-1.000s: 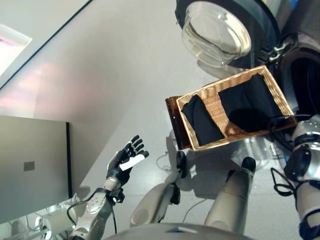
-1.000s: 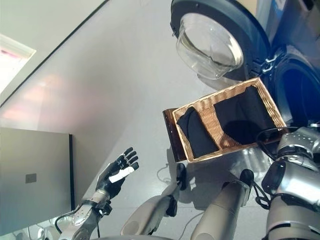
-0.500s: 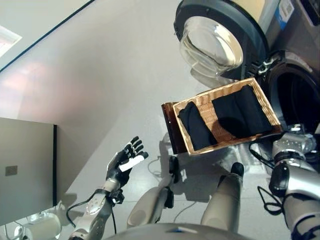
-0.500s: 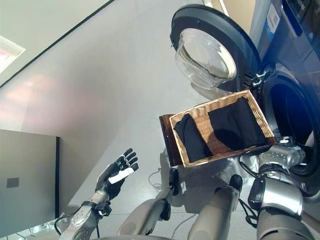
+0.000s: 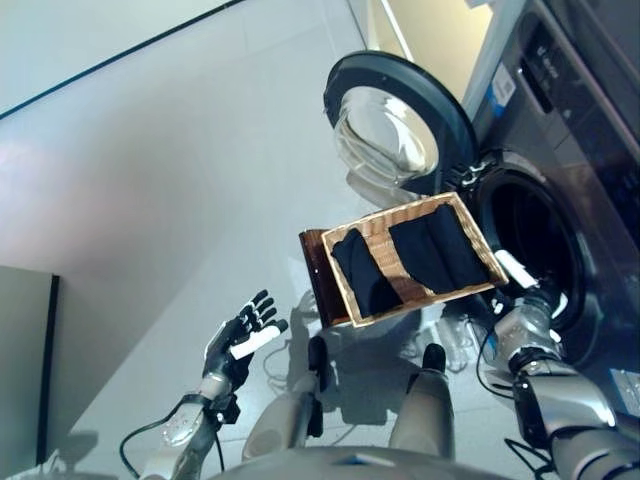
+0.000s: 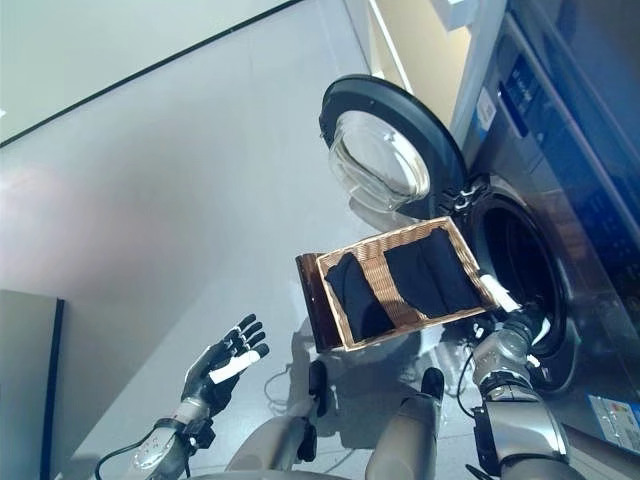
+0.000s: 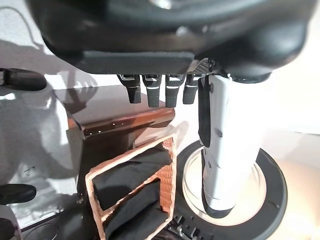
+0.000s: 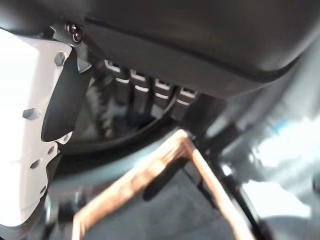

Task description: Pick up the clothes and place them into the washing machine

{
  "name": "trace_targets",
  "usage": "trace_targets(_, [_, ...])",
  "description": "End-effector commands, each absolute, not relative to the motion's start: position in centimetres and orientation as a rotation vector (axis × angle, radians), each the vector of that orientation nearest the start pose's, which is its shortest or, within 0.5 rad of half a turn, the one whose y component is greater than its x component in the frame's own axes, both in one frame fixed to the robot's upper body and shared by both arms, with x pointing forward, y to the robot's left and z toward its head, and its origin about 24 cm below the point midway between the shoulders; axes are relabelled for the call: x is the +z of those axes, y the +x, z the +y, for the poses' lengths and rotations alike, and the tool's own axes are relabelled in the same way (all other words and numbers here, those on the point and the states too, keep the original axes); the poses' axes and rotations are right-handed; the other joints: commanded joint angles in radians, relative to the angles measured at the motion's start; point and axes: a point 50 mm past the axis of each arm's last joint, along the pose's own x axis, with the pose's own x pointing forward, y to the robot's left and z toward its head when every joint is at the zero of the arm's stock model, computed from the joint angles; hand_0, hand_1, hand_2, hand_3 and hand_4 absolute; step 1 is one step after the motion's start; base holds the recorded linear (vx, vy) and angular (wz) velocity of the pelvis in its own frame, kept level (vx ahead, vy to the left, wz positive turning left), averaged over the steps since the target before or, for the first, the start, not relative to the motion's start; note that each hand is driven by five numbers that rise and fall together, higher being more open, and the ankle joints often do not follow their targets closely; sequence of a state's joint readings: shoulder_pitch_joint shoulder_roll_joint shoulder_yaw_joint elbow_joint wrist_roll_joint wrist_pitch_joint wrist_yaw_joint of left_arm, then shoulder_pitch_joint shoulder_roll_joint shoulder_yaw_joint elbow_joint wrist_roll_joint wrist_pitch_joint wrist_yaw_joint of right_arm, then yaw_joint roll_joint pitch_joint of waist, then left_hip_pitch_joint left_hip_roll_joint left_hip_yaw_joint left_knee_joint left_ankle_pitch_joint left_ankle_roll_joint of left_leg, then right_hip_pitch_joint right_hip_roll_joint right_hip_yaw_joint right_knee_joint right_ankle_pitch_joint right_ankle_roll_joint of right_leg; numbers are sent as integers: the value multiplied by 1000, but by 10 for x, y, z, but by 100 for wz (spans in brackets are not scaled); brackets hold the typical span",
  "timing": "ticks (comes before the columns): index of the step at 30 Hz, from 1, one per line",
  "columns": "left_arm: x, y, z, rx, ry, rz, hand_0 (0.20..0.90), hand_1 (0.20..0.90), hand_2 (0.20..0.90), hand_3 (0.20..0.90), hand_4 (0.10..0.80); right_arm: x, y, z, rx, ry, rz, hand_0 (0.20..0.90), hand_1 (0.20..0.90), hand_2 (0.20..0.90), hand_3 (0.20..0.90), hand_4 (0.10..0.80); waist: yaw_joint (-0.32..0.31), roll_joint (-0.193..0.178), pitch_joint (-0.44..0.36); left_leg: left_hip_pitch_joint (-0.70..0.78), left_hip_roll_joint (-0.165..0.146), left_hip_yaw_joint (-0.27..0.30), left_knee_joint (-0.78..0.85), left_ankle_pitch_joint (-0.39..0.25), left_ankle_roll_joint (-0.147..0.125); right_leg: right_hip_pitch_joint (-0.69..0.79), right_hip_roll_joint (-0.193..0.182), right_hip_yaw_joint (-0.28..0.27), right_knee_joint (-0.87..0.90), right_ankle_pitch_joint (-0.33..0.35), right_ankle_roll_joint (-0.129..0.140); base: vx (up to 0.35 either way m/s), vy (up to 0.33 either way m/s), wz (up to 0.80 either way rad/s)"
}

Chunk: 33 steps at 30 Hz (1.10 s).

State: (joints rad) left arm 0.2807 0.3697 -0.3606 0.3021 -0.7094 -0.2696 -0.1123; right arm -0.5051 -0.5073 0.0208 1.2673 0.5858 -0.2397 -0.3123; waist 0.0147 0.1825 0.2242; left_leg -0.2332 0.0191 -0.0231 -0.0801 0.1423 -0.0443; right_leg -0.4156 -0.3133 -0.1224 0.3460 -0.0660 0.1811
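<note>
A wicker basket (image 5: pixel 388 255) sits on a brown stand (image 5: pixel 314 270) in front of the washing machine. Two dark clothes lie in it, one on the left (image 5: pixel 362 278) and one on the right (image 5: pixel 440 248). The machine's round door (image 5: pixel 385 140) hangs open, and the dark drum opening (image 5: pixel 525 235) shows just right of the basket. My right hand (image 5: pixel 520 285) is open at the basket's near right corner (image 8: pixel 150 170), between basket and drum, holding nothing. My left hand (image 5: pixel 240 338) is open and empty over the floor, well left of the basket (image 7: pixel 167 165).
The machine's grey front with its control panel (image 5: pixel 580 90) fills the right side. A grey cabinet edge (image 5: pixel 20 370) stands at the lower left. Pale floor (image 5: pixel 180 180) spreads to the left of the basket and door.
The camera has swung, bringing the washing machine's drum and front into view. My right hand has come up beside the basket's near right corner. The left hand stays open.
</note>
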Motion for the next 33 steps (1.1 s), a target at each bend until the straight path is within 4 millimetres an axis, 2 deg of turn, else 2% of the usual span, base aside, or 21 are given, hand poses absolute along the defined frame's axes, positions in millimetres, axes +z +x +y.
trace_targets(1, [-38,168,200,-105,-262,244,900,900,900,900,800,15,286,-347,-694,-335,336,900,900,900,900,800,17,-54,-13,164,42,-11,-7,-133,-106,90,-61,-7,-229,250,53,20,-25,-3])
trace_targets(7, [-33,165,206,-99,-236,225,900,900,900,900,800,13,295,-330,-470,-771,373,900,900,900,900,800,17,-64,-11,160,37,-11,-7,-134,-101,82,-62,-5,-226,253,55,0,-3,-1])
trace_targets(11, [-32,166,207,-93,-234,218,900,900,900,900,800,12,303,-321,-418,-913,393,900,900,900,900,800,23,-62,-9,154,35,-12,-7,-136,-99,70,-61,1,-221,255,55,0,0,0])
trace_targets(17, [-26,170,207,-96,-226,192,900,900,900,900,800,24,321,-308,-406,-963,369,900,900,900,900,800,37,-51,4,137,28,-11,-7,-133,-93,42,-65,9,-209,256,57,-25,9,-1])
trace_targets(20, [-21,174,203,-119,-221,173,900,900,900,900,800,42,333,-310,-438,-1008,355,900,900,900,900,800,51,-32,29,118,19,-11,-5,-124,-86,10,-73,15,-184,253,56,-55,40,1])
trace_targets(24, [-18,175,203,-122,-223,162,900,900,900,900,800,55,340,-312,-471,-1005,344,900,900,900,900,800,60,-20,47,102,12,-12,8,-122,-82,-12,-84,23,-166,250,56,-38,35,5])
trace_targets(26, [-11,180,202,-128,-225,128,900,900,900,900,800,69,347,-316,-505,-999,313,900,900,900,900,800,62,-12,75,58,2,-17,71,-141,-73,-51,-94,36,-116,241,53,-104,32,3])
trace_targets(33, [0,187,205,-132,-211,82,900,900,900,900,800,85,354,-317,-546,-954,264,900,900,900,900,800,61,-24,103,-84,-26,-29,280,-211,-64,-135,-105,63,35,182,38,-69,-21,21])
